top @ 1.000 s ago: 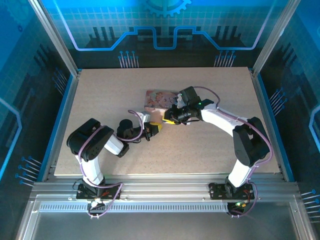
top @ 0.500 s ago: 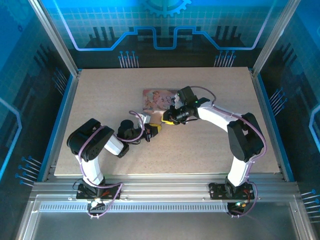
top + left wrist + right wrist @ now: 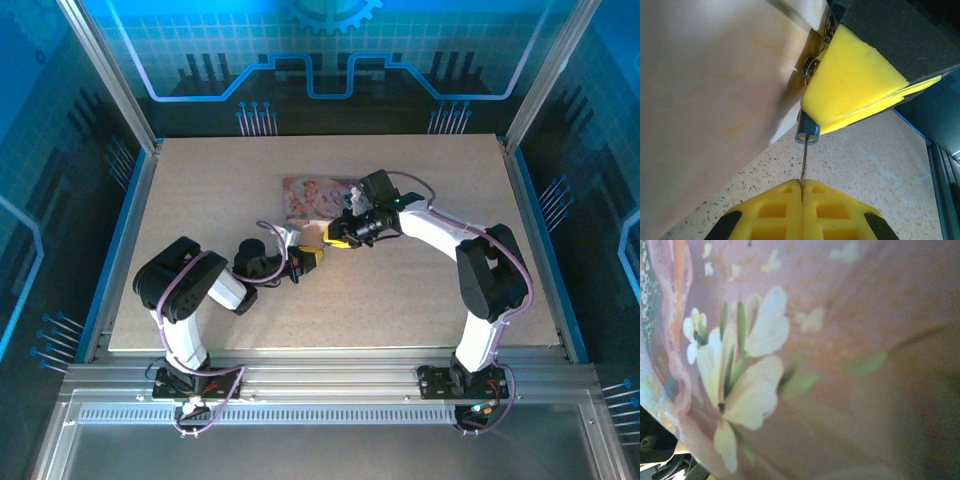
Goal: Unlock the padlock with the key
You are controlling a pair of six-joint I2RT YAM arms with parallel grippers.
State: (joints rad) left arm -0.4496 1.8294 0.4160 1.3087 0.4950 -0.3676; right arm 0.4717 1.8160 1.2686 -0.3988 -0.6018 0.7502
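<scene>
The small blue padlock (image 3: 807,134) pokes out below the yellow fingers (image 3: 850,85) of my right gripper (image 3: 338,240), which is shut on it. The thin silvery key (image 3: 803,162) runs straight up from my left gripper (image 3: 801,186) to the keyhole at the padlock's lower end. The left gripper's yellow pads are shut on the key's head. In the top view the left gripper (image 3: 310,258) sits just left of and below the right one, near the table's middle. The padlock's shackle is hidden behind the right fingers.
The pink illustrated box (image 3: 312,196) lies flat just behind both grippers, touching or nearly touching the right one. It looms close in the right wrist view as the box (image 3: 840,340) and along the left of the left wrist view as the box (image 3: 705,90). Speckled tabletop (image 3: 400,290) surrounds it.
The pink box has slid a little to the left, and the right arm's elbow has shifted with it. Both grippers stay close together, holding the key and padlock.
</scene>
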